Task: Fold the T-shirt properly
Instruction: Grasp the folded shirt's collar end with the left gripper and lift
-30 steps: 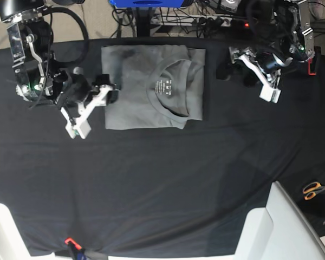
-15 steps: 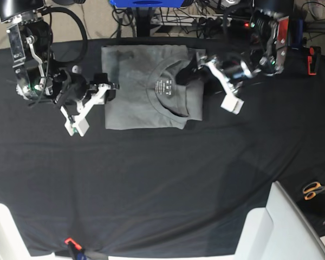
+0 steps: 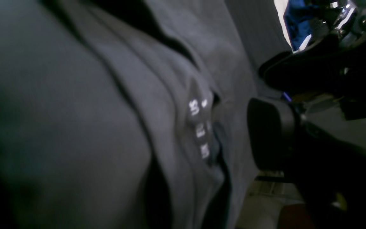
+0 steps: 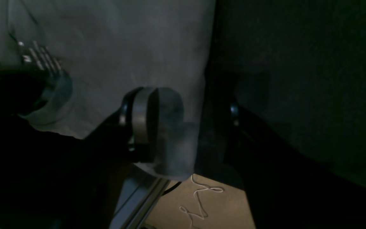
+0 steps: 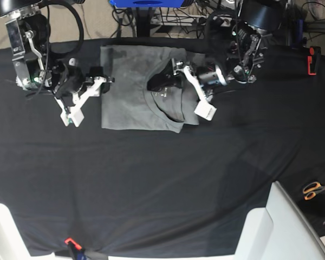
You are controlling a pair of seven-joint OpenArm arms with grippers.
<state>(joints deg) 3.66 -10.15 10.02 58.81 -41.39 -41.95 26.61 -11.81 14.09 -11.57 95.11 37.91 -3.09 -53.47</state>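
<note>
The grey T-shirt [image 5: 127,103] lies folded into a rectangle at the back middle of the black table cloth [image 5: 151,184], collar up. My left gripper [image 5: 161,84] hangs over the collar, jaws apart. In the left wrist view the left gripper [image 3: 259,95] is just beside the white printed label [image 3: 199,127], with nothing between the fingers. My right gripper [image 5: 99,82] is at the shirt's left edge. In the right wrist view the right gripper [image 4: 183,127] is half open, with nothing held between its fingers.
Orange-handled scissors [image 5: 316,189] lie at the right edge. A white bin [image 5: 276,227] stands at the front right. A red object [image 5: 312,59] sits at the back right and an orange clip [image 5: 70,242] at the front edge. Cables run behind the table.
My left arm swung from the right of the shirt to over its collar. My right gripper moved down and left at the shirt's edge, and the shirt shifted slightly left.
</note>
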